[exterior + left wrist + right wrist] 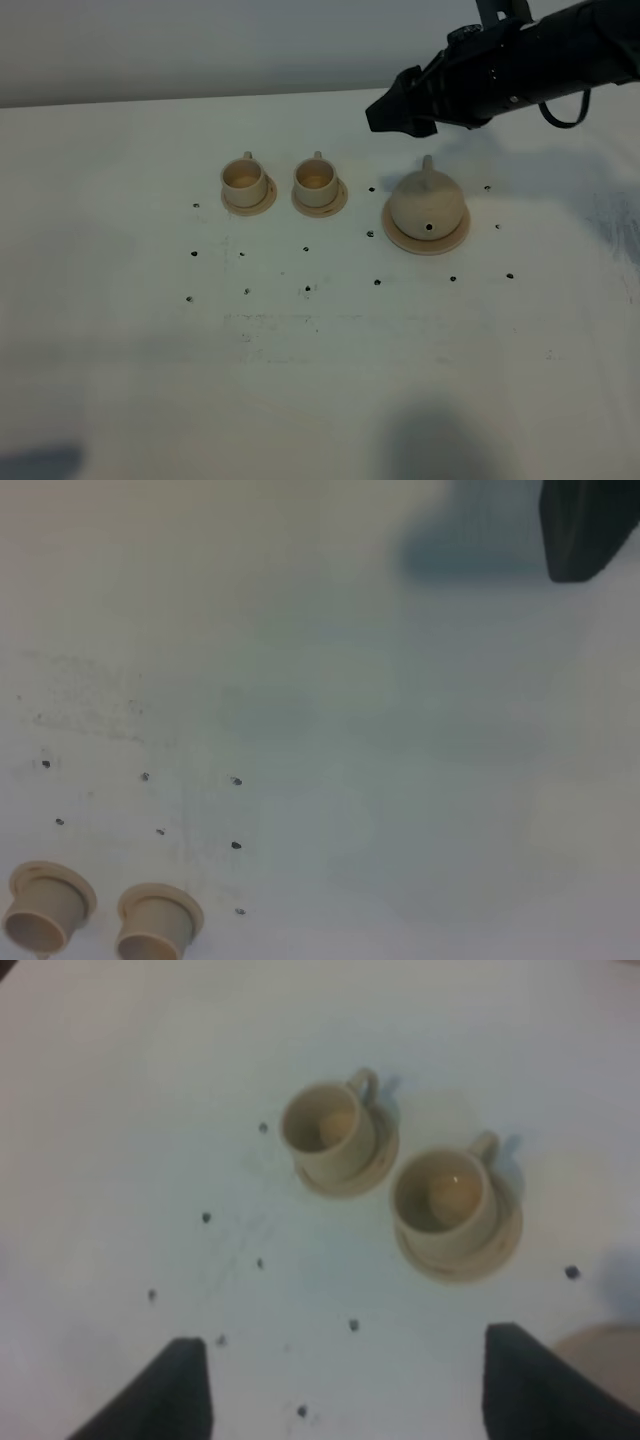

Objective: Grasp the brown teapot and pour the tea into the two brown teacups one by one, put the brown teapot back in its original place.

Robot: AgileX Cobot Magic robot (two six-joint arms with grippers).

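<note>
Overhead camera looks down; both wrist cameras share the teacups (328,1130).

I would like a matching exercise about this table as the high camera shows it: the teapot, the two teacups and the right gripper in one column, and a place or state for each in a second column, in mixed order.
Column one (sides as in the high view):
1. brown teapot
2. left teacup
3. right teacup
4. right gripper

Column two:
A. in the air, open, holding nothing
B. at the end of the row, farthest from the teapot
C. on the widest saucer
D. in the middle of the row

Pairs: 1-C, 2-B, 3-D, 4-A
</note>
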